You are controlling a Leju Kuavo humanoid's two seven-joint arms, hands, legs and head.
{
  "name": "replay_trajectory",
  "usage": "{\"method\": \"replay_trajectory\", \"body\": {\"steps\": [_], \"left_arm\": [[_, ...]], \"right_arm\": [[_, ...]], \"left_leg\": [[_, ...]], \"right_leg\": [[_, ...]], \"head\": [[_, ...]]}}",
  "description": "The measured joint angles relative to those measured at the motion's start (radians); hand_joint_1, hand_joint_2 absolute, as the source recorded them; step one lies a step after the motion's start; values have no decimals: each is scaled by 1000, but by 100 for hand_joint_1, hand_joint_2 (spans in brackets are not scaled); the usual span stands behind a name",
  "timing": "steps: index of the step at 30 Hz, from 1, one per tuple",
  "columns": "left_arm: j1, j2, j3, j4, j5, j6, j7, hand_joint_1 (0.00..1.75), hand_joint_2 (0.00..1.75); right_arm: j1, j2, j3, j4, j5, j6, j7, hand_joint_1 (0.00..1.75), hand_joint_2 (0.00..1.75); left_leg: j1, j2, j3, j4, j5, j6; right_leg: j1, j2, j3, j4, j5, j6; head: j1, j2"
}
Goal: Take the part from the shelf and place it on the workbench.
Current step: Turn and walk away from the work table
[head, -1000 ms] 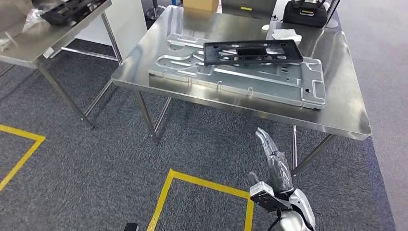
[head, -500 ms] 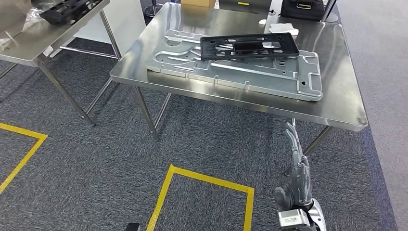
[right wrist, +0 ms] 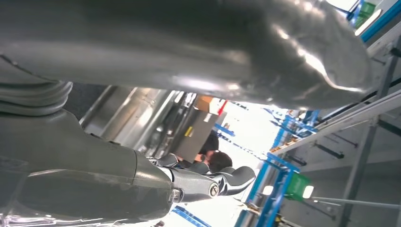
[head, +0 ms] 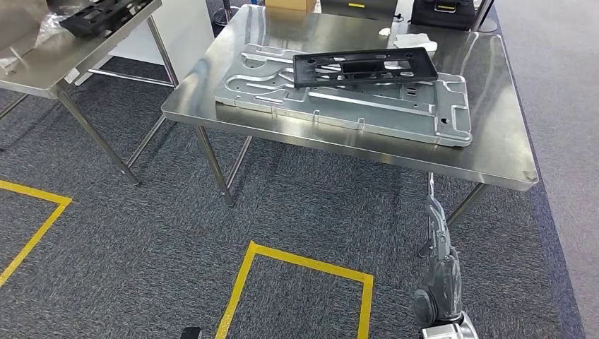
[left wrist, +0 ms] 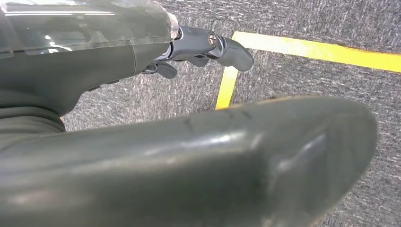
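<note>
The black part (head: 365, 66) lies on a metal plate (head: 346, 102) on the bench (head: 487, 152) at upper centre, judged placed, so only withdrawal is called for; the right hand (head: 439, 265), lower right, and the left hand (left wrist: 189, 47) hold nothing, fingers extended.

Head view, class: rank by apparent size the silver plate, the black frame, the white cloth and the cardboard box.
1. Silver plate, clearly largest.
2. Black frame, lying on it.
3. White cloth and cardboard box: unsure, both small and far from the camera, and the box is cut off by the picture's edge.
</note>
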Motion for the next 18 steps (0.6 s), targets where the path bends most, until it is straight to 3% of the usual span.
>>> {"method": "replay_trajectory", "body": {"steps": [10,14,17,18], "left_arm": [[2,0,-2,0,-7,15,-1,0,0],[2,-1,-2,0,-6,18,4,0,0],[2,-5,-2,0,-4,21,4,0,0],[2,-6,-2,0,-3,21,4,0,0]], "right_arm": [[67,10,-22,3,-65,19,63,0,0],[80,16,-33,13,-17,5,100,0,0],[86,22,-37,20,20,-1,124,0,0],[87,23,-38,20,29,-1,130,0,0]], "left_leg": [[0,0,-1,0,0,0],[0,0,-1,1,0,1],[5,-2,11,-29,14,15],[9,-3,18,-47,25,21]], "right_leg": [[-2,0,-1,0,0,0],[-3,0,-1,-1,1,1],[-1,-3,6,-8,1,11],[-1,-1,0,8,-15,16]], "head": [[0,0],[0,0],[0,0],[0,0]]}}
